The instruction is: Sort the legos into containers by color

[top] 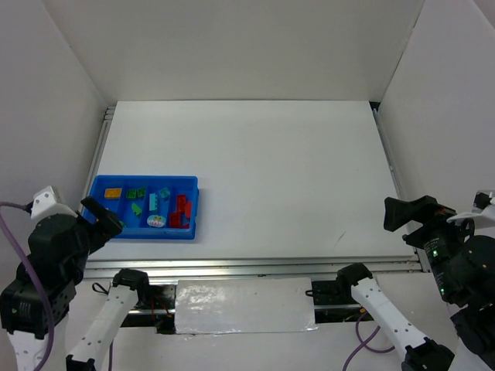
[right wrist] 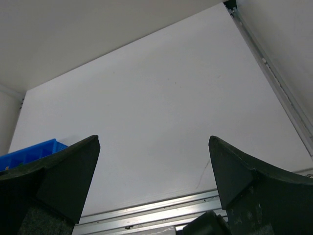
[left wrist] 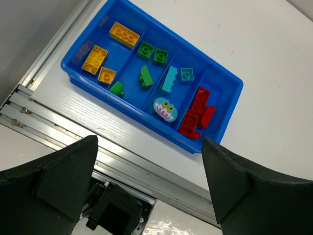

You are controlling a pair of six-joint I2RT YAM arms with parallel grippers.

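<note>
- Legos point(left wrist: 169, 79) all lie in the blue tray point(left wrist: 226, 77). It sits just ahead of the left gripper point(left wrist: 149, 142), framed between its jaws, which are spread wide and hold nothing.
- Compartments point(left wrist: 195, 59) run from the left jaw's side to the right jaw's side: yellow and orange bricks point(left wrist: 123, 34), green bricks point(left wrist: 152, 52), teal bricks point(left wrist: 186, 74) with the pale rounded piece point(left wrist: 165, 108), then red bricks point(left wrist: 195, 110).
- Right gripper point(right wrist: 154, 139) is spread wide too and grasps nothing. Only a tray corner shows beyond its left jaw, with white table point(right wrist: 161, 88) ahead.
- Sorting looks finished, so the step in hand is probably a final check.
- To do it well, both arms should stay clear of the tray so no brick gets knocked.
- One small green piece point(left wrist: 116, 88) sits at the tray wall nearest the left jaws. I cannot tell whether it is inside or on the rim, so look closely and nudge it inward only if needed.
</note>
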